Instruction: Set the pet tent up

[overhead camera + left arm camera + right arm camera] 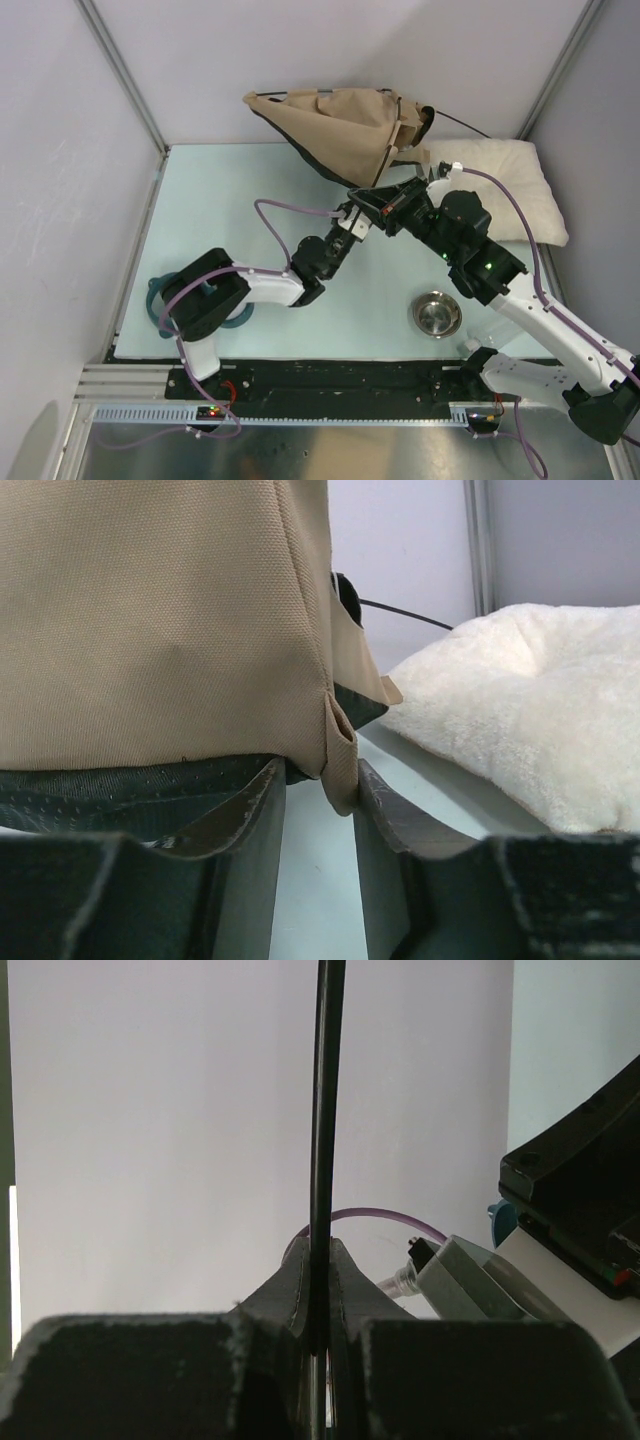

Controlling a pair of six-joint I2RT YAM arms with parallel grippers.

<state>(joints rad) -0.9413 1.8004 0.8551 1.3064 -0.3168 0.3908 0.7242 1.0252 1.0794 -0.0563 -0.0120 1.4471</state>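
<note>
Status: the pet tent (335,125) isn't up. It hangs as a slack, crumpled bundle at the far edge of the table (250,200), just left of the pillow (500,185), with no standing shape and no open doorway visible. I'd call it early-to-mid: you've got the frame in hand, but the spreading and seating of the poles is all left to do.

Your right gripper (322,1305) is pinched tight on a thin black pole (326,1110), which runs straight up between the pads.

Your left gripper (315,800) has its jaws part open around the tent's corner tab (340,755). The tab hangs in the gap, close to the right-hand finger, and isn't clamped as far as I can see.

View differences:
- Only the top view shows the whole slumped tent, both arms meeting at its lower corner, and the bowl (437,313) well clear.
- Only the left wrist view shows the tab in the gap (the top view hides it behind the wrists).
- Only the right wrist view confirms the pole grip, but it shows none of the fabric.
</note>
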